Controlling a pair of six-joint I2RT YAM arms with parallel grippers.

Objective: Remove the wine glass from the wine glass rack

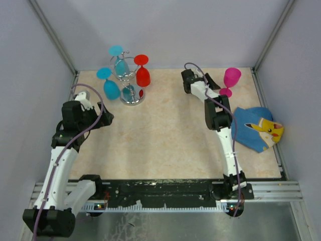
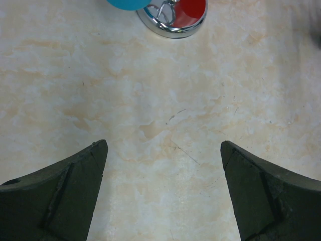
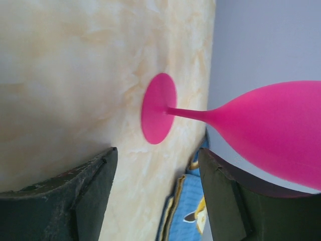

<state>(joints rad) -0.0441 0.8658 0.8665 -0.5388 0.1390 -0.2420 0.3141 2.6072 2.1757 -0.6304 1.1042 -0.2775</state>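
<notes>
The silver wire wine glass rack (image 1: 133,97) stands at the back left of the table. Two blue wine glasses (image 1: 111,88) and a red wine glass (image 1: 143,75) hang from it upside down. A pink wine glass (image 1: 231,78) stands upright on the table at the back right, off the rack. My right gripper (image 1: 219,91) is open and empty just short of it. In the right wrist view the glass's foot (image 3: 158,108) and stem lie just beyond the open gripper (image 3: 158,150). My left gripper (image 1: 105,117) is open and empty over bare table, with the rack's base (image 2: 173,27) ahead.
A blue cloth with a yellow cartoon figure (image 1: 258,128) lies at the right edge of the table, and it also shows in the right wrist view (image 3: 188,201). Grey walls close the back and both sides. The pink glass stands near the right wall.
</notes>
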